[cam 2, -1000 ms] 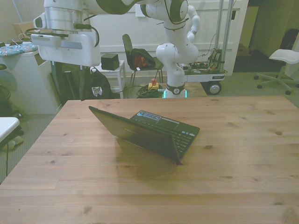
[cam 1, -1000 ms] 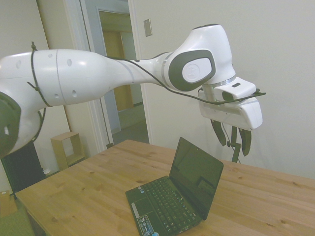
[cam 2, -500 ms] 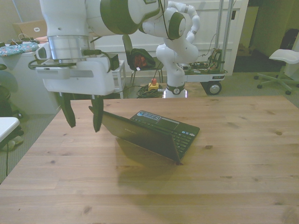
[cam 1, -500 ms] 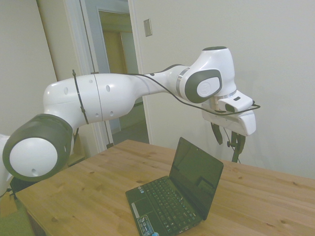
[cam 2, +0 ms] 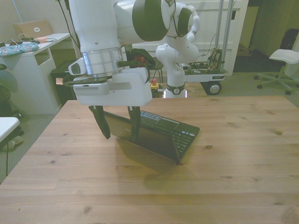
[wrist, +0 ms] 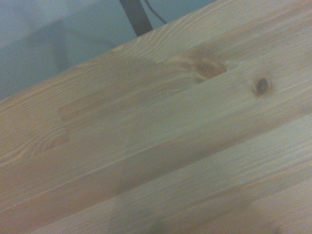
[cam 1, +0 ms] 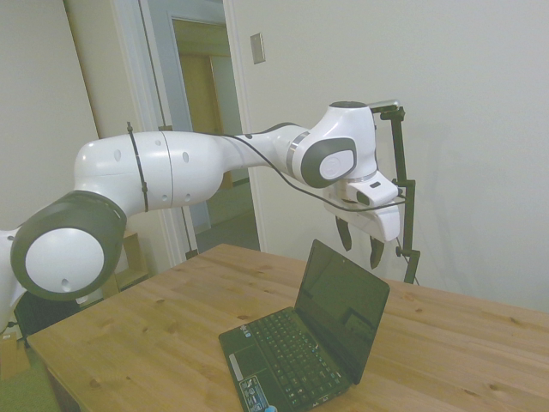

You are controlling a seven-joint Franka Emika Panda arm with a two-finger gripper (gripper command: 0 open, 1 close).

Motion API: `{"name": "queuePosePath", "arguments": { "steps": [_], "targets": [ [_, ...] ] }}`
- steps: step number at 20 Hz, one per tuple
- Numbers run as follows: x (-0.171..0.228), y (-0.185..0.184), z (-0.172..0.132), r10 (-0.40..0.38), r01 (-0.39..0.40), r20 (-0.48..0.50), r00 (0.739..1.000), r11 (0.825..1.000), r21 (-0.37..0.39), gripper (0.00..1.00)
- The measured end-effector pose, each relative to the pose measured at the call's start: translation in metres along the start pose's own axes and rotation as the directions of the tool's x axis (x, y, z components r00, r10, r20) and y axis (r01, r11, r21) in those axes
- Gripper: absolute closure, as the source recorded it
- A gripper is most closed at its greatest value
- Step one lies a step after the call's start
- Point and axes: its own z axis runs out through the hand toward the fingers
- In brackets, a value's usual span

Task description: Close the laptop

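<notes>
A small black laptop (cam 1: pixel 307 343) sits open on the wooden table (cam 2: pixel 233 177), lid upright (not yet touched). The gripper (cam 2: pixel 119 125) hovers behind the lid's top edge, jaws apart and empty. Closing is not started.

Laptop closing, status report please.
Gripper open, empty, jaws hanging behind the lid's top edge. Laptop open on table. Nothing in the way.

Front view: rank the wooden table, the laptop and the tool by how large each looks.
1. wooden table, largest by far.
2 and 3. laptop and tool cover similar areas; the tool hangs nearer the camera, so I won't rank them.
</notes>
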Motion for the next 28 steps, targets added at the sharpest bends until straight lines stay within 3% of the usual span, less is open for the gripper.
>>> {"name": "queuePosePath", "arguments": {
  "steps": [6,11,22,28],
  "targets": [
    [0.009,0.047,-0.025,0.079,-0.079,-0.008,0.997,0.996,-0.027,1.00],
    [0.023,0.068,-0.015,0.112,-0.112,-0.004,0.994,0.992,-0.049,1.00],
    [0.026,0.070,-0.013,0.115,-0.115,-0.005,0.993,0.992,-0.050,1.00],
    [-0.001,0.060,-0.022,0.078,-0.078,-0.001,0.997,0.996,-0.050,1.00]
  ]
}}
